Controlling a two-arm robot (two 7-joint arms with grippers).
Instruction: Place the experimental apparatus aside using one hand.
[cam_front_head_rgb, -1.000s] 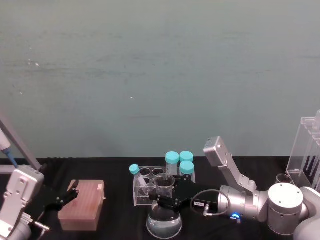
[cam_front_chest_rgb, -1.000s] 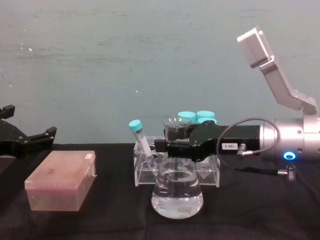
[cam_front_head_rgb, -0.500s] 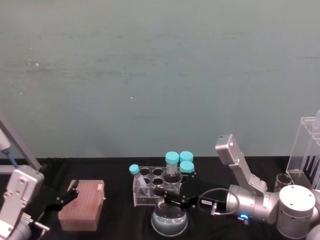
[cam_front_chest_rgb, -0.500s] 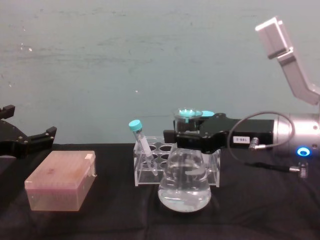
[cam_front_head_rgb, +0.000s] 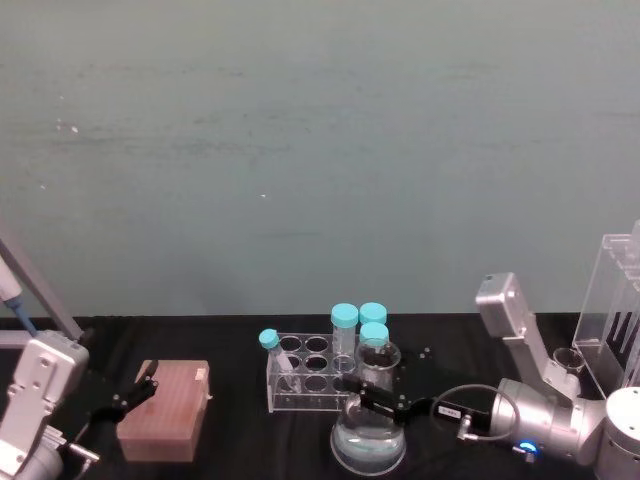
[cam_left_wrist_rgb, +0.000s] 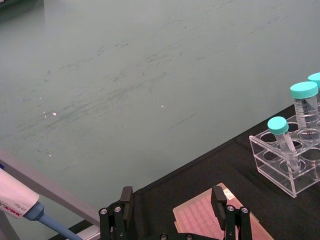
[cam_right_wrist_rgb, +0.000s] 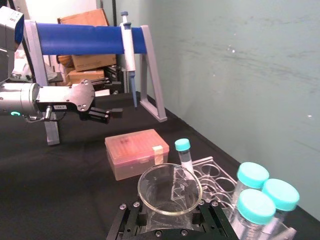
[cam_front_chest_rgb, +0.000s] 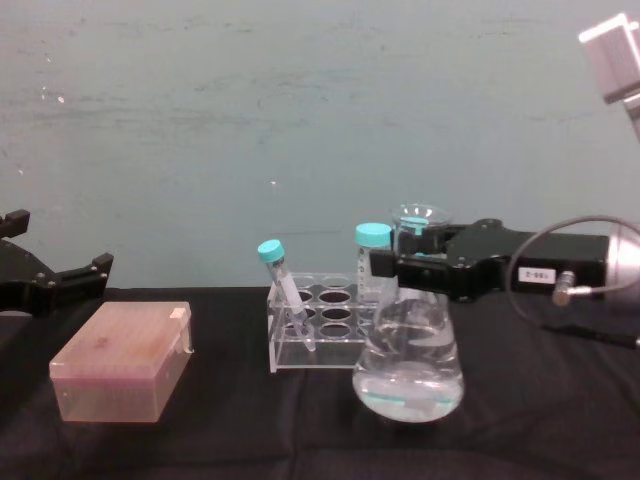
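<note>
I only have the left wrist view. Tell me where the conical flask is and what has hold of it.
Observer: The right gripper is shut on the neck of the conical flask, just in front of the tube rack's right end, far to the right of your open left gripper.
Operator: Report what's in it.
Observer: Clear liquid in the lower part of the bulb. The mouth is open, with no stopper.
Operator: Describe what stands to its right.
Observer: A tall acrylic stand at the table's right edge, with a small glass beaker beside it.
</note>
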